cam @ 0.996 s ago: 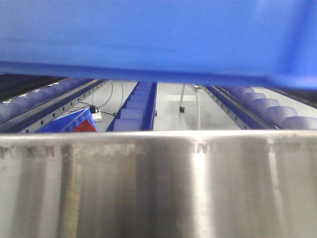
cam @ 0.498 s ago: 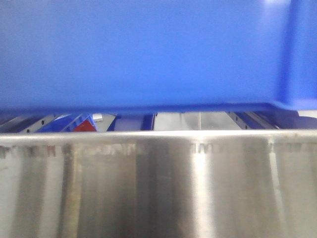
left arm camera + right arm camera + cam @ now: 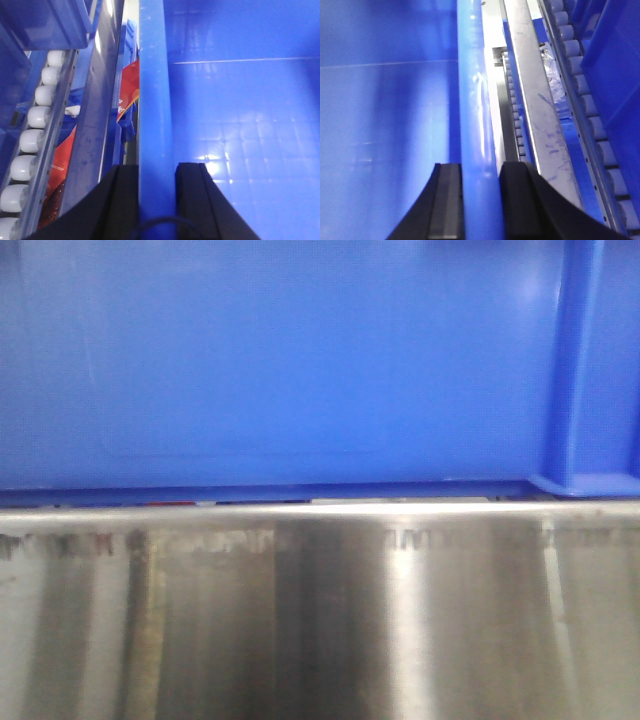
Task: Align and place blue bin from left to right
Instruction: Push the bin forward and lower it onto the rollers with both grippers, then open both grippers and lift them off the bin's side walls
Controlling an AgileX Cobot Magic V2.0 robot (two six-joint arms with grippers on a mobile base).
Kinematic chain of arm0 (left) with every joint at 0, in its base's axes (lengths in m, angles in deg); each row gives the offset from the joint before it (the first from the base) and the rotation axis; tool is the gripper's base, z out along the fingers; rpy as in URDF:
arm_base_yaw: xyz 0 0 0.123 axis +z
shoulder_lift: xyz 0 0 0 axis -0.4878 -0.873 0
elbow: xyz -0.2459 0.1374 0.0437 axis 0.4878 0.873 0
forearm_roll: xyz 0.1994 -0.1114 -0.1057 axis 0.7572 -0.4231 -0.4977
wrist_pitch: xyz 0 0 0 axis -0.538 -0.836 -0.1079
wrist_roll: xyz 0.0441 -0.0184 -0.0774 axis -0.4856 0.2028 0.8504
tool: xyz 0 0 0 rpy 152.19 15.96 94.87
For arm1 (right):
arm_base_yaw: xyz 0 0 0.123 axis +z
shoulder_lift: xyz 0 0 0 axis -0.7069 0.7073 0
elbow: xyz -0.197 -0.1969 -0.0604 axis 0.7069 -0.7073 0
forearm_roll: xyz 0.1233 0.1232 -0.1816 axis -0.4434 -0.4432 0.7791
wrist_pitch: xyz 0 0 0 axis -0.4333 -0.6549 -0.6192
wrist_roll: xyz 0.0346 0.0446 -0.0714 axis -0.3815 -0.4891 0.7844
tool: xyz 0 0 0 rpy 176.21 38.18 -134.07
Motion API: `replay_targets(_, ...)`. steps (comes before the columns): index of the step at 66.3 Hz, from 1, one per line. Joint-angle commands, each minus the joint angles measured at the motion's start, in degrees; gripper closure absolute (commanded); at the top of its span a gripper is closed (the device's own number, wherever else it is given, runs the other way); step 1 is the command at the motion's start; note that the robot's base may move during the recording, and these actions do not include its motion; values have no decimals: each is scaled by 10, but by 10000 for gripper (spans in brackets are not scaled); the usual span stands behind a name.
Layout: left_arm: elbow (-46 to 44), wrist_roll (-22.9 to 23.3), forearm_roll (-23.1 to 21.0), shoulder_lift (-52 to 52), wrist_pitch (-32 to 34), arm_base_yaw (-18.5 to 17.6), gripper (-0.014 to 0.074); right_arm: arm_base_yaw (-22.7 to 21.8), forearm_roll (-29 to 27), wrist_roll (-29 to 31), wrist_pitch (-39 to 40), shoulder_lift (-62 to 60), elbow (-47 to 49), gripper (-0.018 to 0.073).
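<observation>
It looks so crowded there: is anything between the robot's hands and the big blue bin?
Nothing visible is. The left hand and right hand each straddle a wall of the blue bin, with fingers on both faces.

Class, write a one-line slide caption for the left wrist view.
Left gripper clamps the rim of the blue bin, white roller track alongside.

Steel panel (image 3: 320,620) foreground; white rollers (image 3: 31,141); red packaging (image 3: 131,91) alongside.

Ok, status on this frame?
Left claw, right claw shut on rims of large blue plastic crate. Its bottom level with brushed steel rail. View ahead blocked.
</observation>
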Motion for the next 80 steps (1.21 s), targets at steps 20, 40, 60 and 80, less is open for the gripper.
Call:
replay_targets(20, -8, -5, -32, 3, 69, -11, 559, 7, -5, 30, 102, 2, 10, 492)
replay_targets(40, -31, -5, -32, 4, 51, -11, 113, 7, -5, 30, 93, -3, 10, 114)
replay_targets(60, -94, -5, -30, 4, -23, -12, 112, 7, -5, 30, 87, -44, 12, 115)
replay_targets(80, -126, -5, -44, 4, -52, -12, 685, 7, -5, 30, 60, -80, 44, 517)
